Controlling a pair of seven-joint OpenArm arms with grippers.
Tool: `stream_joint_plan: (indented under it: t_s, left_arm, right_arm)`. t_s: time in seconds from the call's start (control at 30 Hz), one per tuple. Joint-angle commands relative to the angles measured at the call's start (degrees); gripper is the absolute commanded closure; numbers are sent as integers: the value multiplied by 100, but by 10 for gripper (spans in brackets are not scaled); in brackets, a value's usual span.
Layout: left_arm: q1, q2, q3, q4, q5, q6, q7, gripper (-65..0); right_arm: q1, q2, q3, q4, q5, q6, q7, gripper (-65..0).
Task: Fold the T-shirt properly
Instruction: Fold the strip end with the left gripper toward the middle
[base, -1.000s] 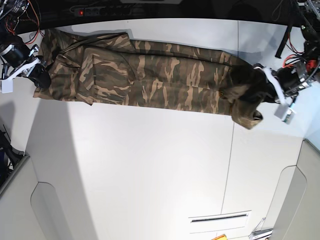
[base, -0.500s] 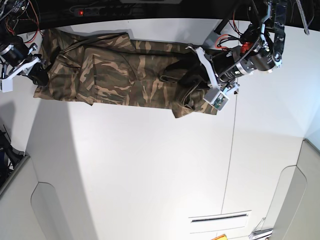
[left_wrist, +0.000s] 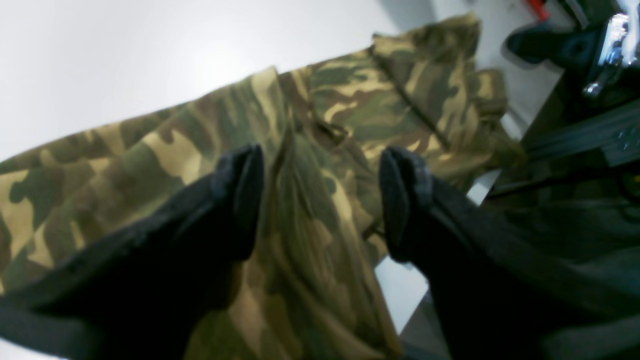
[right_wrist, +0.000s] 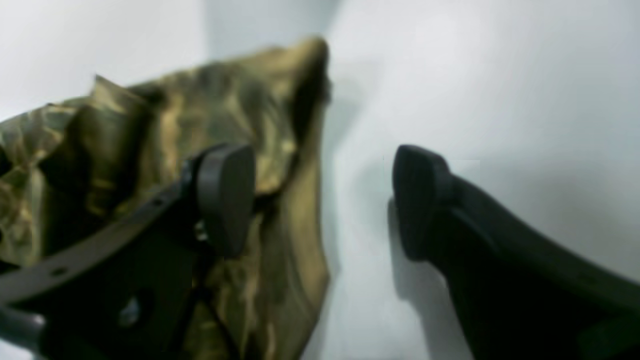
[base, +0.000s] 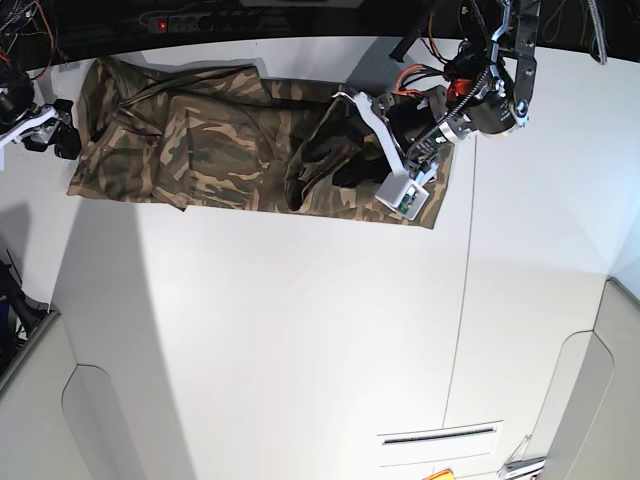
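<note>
camouflage cloth in olive, brown and tan, the t-shirt (base: 215, 150) lies stretched along the far side of the white tabletop (base: 300, 340) in the base view, one end bunched near the view's left edge and the other end doubled back over the middle of the garment

left claw (base: 322, 158) sits over the folded-back end, on the base view's right half; in the left wrist view the left claw (left_wrist: 320, 200) has its two dark padded fingers (left_wrist: 240, 195) set apart, with a ridge of shirt cloth (left_wrist: 300, 210) rising in the gap between them; the fingers are not pressed onto the ridge, and whether either one touches the cloth cannot be told

right claw (base: 55, 135) is at the base view's left edge, just beside the bunched end of the shirt; in the right wrist view the right claw (right_wrist: 322, 200) is also spread wide, one pad (right_wrist: 225, 195) in front of the blurred camouflage cloth (right_wrist: 225, 115) and the other over bare white tabletop (right_wrist: 500, 90), with nothing gripped between them

a black power strip (base: 205, 22) lies beyond the tabletop's far edge
</note>
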Motion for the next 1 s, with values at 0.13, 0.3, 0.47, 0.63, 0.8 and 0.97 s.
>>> stream_joint_plan:
  t_s: [0.13, 0.3, 0.47, 0.63, 0.8, 0.97]
  left_arm:
    - [-28, 2, -7, 90, -376, -81, -109, -389]
    - [7, 0, -7, 90, -374, -81, -52, -389]
    - [63, 0, -7, 90, -372, -81, 28, -388]
    - [81, 0, -9, 90, -365, -85, 26, -388]
    - [59, 0, -57, 90, -33, -101, -94, -387]
    - [63, -2, -387, 90, 125, -101, -57, -386]
  right_arm:
    - [0, 76, -153, -498, 365, 103, 90, -428]
    - [0, 57, -638, -721, 590, 127, 87, -428]
    - [2, 31, -1093, -719, 673, 127, 85, -425]
    - [2, 31, -1405, -719, 669, 129, 87, -396]
    - [13, 35, -1421, -719, 667, 122, 83, 0]
    - [33, 83, -1346, -702, 623, 125, 83, 0]
